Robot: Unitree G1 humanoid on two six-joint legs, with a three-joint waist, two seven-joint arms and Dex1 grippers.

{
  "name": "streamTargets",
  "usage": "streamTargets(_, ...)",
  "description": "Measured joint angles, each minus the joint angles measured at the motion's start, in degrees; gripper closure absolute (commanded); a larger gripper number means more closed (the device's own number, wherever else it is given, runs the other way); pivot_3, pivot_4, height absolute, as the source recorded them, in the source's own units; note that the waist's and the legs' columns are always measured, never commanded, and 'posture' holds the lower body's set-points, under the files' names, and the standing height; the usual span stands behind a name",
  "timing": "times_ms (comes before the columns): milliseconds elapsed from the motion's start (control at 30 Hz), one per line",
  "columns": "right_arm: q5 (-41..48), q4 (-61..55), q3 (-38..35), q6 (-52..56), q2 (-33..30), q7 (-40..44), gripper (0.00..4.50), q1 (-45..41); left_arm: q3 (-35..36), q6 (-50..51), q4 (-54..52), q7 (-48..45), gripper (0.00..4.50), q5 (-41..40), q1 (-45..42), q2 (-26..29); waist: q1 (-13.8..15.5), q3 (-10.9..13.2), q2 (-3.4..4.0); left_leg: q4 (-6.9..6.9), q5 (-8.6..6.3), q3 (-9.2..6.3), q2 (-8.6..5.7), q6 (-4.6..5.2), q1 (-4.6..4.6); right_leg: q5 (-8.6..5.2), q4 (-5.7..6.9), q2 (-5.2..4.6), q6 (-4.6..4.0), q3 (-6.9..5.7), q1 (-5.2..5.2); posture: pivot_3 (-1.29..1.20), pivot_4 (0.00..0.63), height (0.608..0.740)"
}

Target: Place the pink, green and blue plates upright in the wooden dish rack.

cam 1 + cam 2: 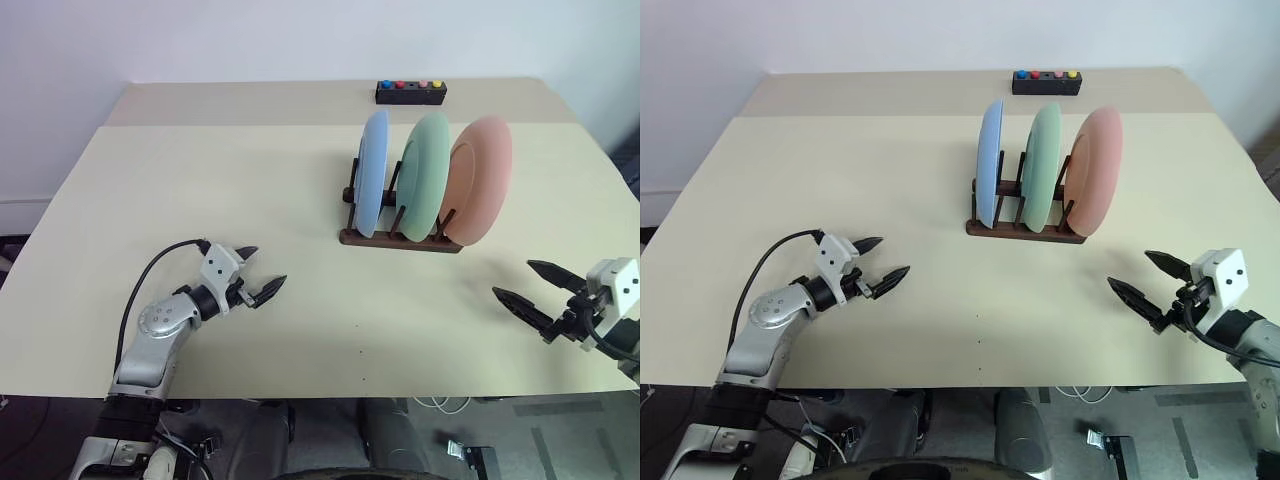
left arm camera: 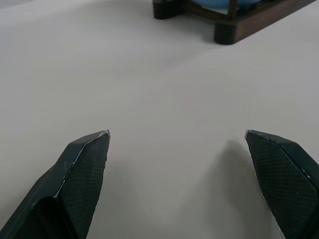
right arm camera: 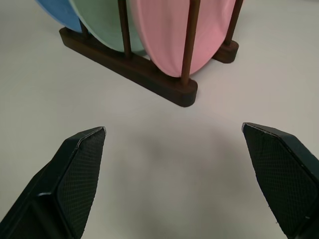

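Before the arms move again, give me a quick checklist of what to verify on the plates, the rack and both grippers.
1. Blue plate upright in the wooden dish rack: ok.
2. Green plate upright between the pegs: ok.
3. Pink plate upright in the end slot on the robot's right: ok, leaning slightly.
4. Left gripper open, holding nothing, apart from the rack: ok.
5. Right gripper open, holding nothing, apart from the rack: ok.
6. Whether each plate sits firmly enough not to roll out: cannot tell.
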Motion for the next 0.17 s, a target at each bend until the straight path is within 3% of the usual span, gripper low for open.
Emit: streamTargets(167,-1.0,3.7,2.6,-1.3,0.0,0.3,0.02,-3.8,0.1,-2.0,-0.8,2.1,0.0,0.0,1.9,-1.3,0.0,0.0,0.06,0.0,0.0,0.0,0.0,0.0,0.01,0.0,0.0,-0.01,0.01,0.0,0.01,0.0,0.15,0.74)
